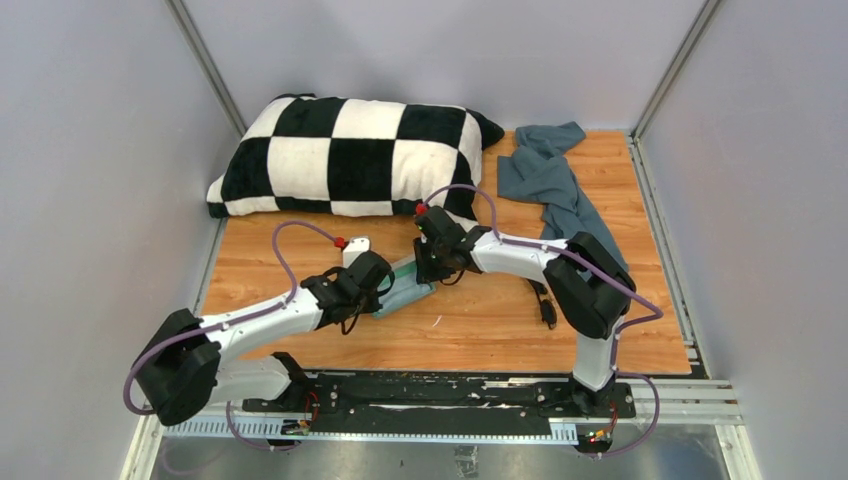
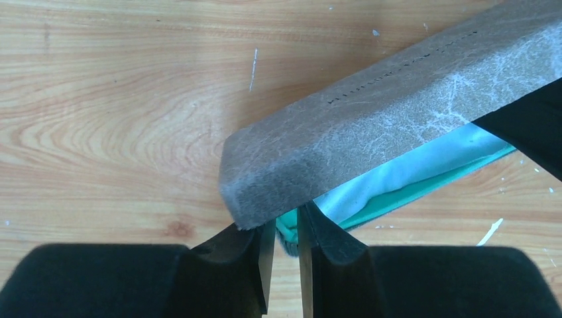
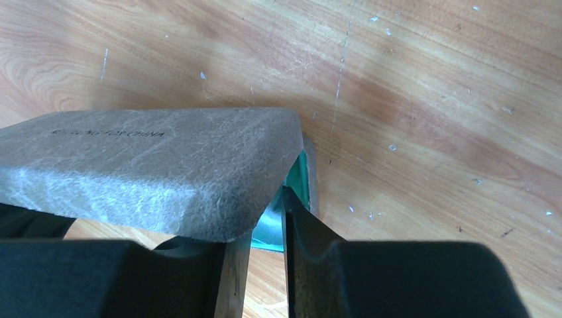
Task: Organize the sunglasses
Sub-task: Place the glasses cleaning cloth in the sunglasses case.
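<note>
A grey oblong case (image 1: 405,287) with teal lining lies in the middle of the wooden table, its lid slightly ajar. A light-blue cloth (image 2: 404,173) shows in the gap. My left gripper (image 2: 286,233) is slightly open at the case's lower edge at its near-left end. My right gripper (image 3: 266,228) is slightly open at the lower shell's end wall at the other end, under the lid (image 3: 166,172). The sunglasses are hidden. A small slender black object (image 1: 548,306) lies by my right arm, too small to identify.
A large black-and-white checkered pillow (image 1: 350,155) lies at the back left. A crumpled grey-blue cloth (image 1: 550,180) lies at the back right. Grey walls enclose the table on three sides.
</note>
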You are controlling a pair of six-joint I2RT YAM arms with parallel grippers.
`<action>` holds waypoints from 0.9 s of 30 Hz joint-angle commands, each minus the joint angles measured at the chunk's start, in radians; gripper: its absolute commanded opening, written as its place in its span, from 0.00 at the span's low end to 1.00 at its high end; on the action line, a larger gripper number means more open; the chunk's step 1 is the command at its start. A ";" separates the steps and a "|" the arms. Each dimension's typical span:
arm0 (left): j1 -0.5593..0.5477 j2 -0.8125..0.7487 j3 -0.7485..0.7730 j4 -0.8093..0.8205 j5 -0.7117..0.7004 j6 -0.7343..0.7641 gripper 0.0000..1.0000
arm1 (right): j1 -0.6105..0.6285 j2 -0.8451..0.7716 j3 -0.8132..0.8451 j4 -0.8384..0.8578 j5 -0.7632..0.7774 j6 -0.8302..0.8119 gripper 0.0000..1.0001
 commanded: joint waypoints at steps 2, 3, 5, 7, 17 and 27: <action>0.004 -0.080 0.006 -0.073 -0.026 -0.013 0.25 | 0.012 -0.078 -0.026 -0.018 0.027 -0.011 0.32; 0.000 -0.092 0.010 -0.080 -0.028 -0.013 0.25 | 0.013 -0.088 -0.030 -0.018 0.025 -0.011 0.33; -0.009 -0.111 0.017 -0.094 -0.032 -0.015 0.25 | 0.016 -0.112 -0.042 -0.018 0.025 -0.007 0.34; -0.023 -0.124 0.026 -0.107 -0.039 -0.019 0.25 | 0.017 -0.137 -0.055 -0.017 0.025 -0.004 0.35; -0.152 -0.089 0.084 -0.098 -0.090 -0.042 0.25 | 0.005 -0.364 -0.188 -0.101 0.194 -0.042 0.37; -0.292 0.030 0.163 -0.002 -0.052 -0.020 0.30 | -0.312 -0.772 -0.470 -0.261 0.308 -0.097 0.48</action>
